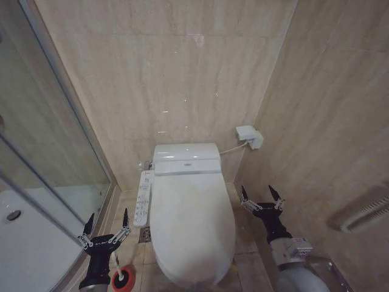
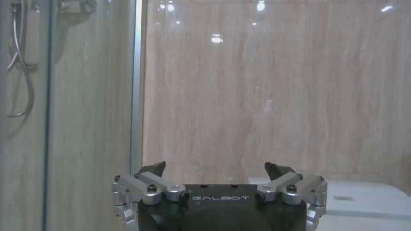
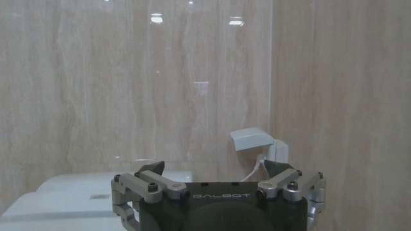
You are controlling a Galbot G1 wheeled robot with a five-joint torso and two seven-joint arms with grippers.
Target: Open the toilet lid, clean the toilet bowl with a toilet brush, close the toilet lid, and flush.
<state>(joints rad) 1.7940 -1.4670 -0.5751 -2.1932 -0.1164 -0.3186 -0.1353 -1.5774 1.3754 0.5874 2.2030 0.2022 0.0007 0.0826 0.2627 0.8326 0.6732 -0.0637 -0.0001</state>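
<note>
The toilet lid point(image 1: 191, 225) is a glossy white oval lying shut over the toilet, so the toilet bowl is hidden beneath it. The toilet brush point(image 1: 119, 271) stands in its round red holder point(image 1: 124, 280) on the floor to the left of the toilet, its thin white handle upright. My left gripper point(image 1: 107, 222) hovers open just above the brush, fingers pointing up and apart. My right gripper point(image 1: 262, 195) is open to the right of the lid, near the side wall. In the wrist views both the left gripper point(image 2: 216, 166) and the right gripper point(image 3: 215, 166) hold nothing.
A white control panel point(image 1: 143, 198) runs along the toilet's left side. The tank point(image 1: 185, 159) sits against the back wall, with a white socket box point(image 1: 249, 136) to its right. The glass shower door point(image 1: 55, 158) and white shower tray point(image 1: 24, 243) close off the left.
</note>
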